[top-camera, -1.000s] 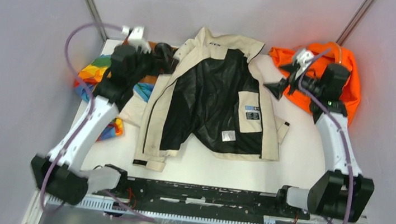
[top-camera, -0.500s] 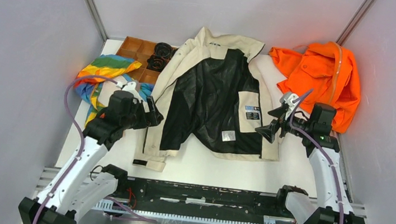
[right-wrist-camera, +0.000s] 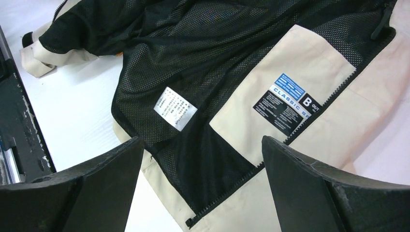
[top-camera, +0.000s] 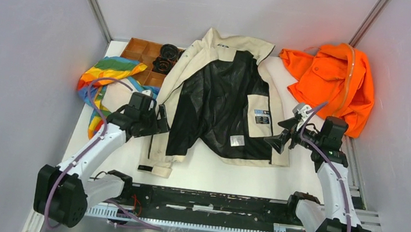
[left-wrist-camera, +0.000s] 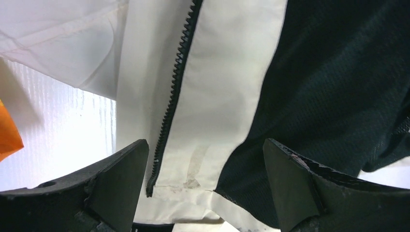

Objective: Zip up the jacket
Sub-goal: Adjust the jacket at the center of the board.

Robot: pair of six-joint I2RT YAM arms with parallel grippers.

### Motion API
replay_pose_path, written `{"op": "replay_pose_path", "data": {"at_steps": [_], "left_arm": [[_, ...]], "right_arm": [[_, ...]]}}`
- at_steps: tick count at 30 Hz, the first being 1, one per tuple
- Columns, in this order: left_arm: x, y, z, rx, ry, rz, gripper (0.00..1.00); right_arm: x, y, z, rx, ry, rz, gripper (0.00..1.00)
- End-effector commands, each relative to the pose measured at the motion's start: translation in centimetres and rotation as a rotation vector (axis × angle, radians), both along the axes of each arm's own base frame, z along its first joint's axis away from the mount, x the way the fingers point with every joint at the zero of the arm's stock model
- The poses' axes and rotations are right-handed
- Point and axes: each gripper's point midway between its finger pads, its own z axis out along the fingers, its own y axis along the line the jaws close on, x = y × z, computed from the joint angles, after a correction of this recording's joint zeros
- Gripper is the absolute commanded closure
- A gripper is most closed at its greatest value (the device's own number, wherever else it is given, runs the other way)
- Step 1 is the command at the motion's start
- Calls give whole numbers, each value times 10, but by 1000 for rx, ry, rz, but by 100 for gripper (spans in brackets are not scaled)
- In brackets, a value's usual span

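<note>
A: Top external view: jacket (top-camera: 222, 100) is lying flat and unzipped, black lining (right-wrist-camera: 159, 58) facing up, collar pointing away from the arm bases. Its two front edges are spreading well apart.

B: Left wrist view is showing the zipper teeth (left-wrist-camera: 175, 89) running down the jacket's front edge on the left arm's side. Their lower end is sitting between the fingers (left-wrist-camera: 121, 179) of the left gripper (left-wrist-camera: 205, 181). Those fingers are standing wide and gripping nothing.

A: Right gripper (top-camera: 278, 142) is hovering at the jacket's hem corner on the other side, spread just as wide and empty.

B: Risks, as I'm judging them: with the zipper halves lying so far apart, tugging one edge across is likely dragging the whole jacket instead of closing it. A pinch could also be landing on lining mesh rather than beige edge, and then slipping. I'm not making out the slider anywhere.

A: Rainbow cloth (top-camera: 106, 72) is lying just beside the jacket, under the left arm. It could be getting swept along.

B: Against a second ago: both arms are pulling back from the jacket's collar end. The left gripper was up beside the jacket's shoulder, over the tray (top-camera: 140, 56). The right one was over the orange garment (top-camera: 336, 78). Both are now sitting low by the hem. The jacket itself is not shifting.
</note>
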Motion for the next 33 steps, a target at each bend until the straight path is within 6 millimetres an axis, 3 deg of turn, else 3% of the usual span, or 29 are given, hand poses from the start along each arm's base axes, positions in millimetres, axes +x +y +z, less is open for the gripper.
{"op": "replay_pose_path", "data": {"at_steps": [1,8,11,14,17,19,21,29,31,33], "left_arm": [[17,11,-6,46,-33,2,5],[17,-4,-19,-69,8,-74,16],[15,-8,-16,-116,3,-86,29],[12,-14,-7,-159,-9,-93,44],[7,-19,8,-200,-27,-101,74],[2,-27,18,-247,-33,-117,88],[-3,-40,31,-333,-31,-143,96],[9,-95,103,-665,-111,-172,98],[14,-117,115,-680,-120,-209,98],[7,-158,123,-693,-99,-298,98]], "right_arm": [[-1,4,7,29,-57,16,2],[-2,3,8,24,-65,8,2],[-2,2,8,26,-61,3,2],[-2,1,9,28,-59,-2,2],[-1,-1,10,26,-65,-8,2],[-2,-2,11,27,-65,-13,2],[-1,-4,10,28,-63,-20,2],[3,-10,14,27,-71,-47,2],[4,-12,14,25,-73,-58,2],[6,-15,14,20,-72,-73,2]]}}
